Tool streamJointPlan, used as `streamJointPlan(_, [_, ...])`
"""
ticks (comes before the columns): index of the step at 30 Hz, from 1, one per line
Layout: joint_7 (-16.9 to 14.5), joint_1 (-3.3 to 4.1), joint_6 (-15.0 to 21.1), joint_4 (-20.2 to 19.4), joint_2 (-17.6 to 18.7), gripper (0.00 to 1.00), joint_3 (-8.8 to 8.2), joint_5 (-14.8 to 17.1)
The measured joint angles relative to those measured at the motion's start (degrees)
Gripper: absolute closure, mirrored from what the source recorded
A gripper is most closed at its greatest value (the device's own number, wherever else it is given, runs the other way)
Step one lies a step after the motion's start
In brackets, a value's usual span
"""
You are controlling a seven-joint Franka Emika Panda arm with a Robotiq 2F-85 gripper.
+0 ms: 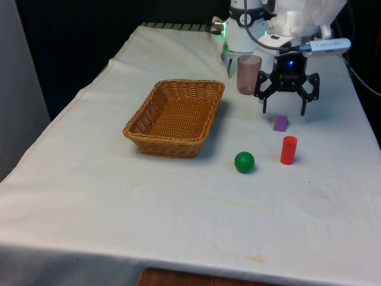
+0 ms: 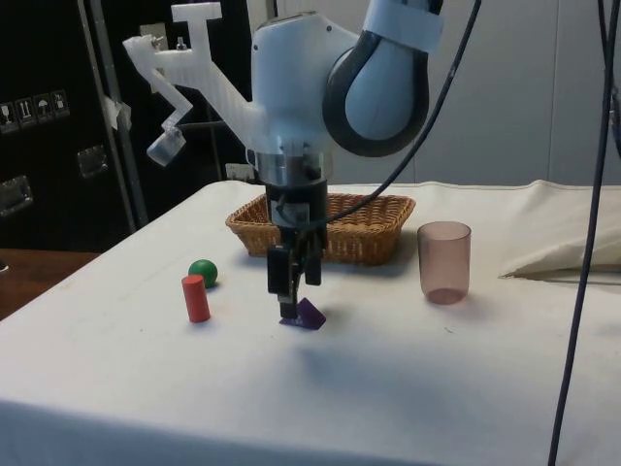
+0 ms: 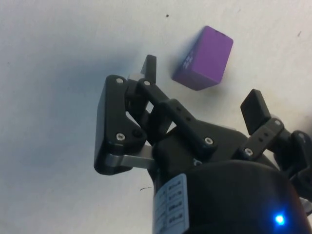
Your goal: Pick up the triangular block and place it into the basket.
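Note:
The purple triangular block (image 1: 280, 123) lies on the white cloth, to the front view's right of the wicker basket (image 1: 156, 136). My black gripper (image 1: 284, 111) hangs open just above and slightly behind the block, with nothing between its fingers. From the side, the gripper (image 2: 296, 303) is low over the cloth, right beside the purple block (image 2: 309, 314). In the wrist view the block (image 3: 203, 58) lies just beyond the open fingertips (image 3: 148, 67), apart from them.
A translucent pink cup (image 1: 249, 74) stands behind the gripper. A red cylinder (image 1: 289, 149) and a green ball (image 1: 244, 161) sit in front of the block. The basket (image 2: 380, 235) is in the middle of the table.

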Motion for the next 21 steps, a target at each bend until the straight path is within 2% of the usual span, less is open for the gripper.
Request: streamJointPlan(21, [1.78,0.0,0.0,0.74,1.32,0.0,-0.63,0.0])
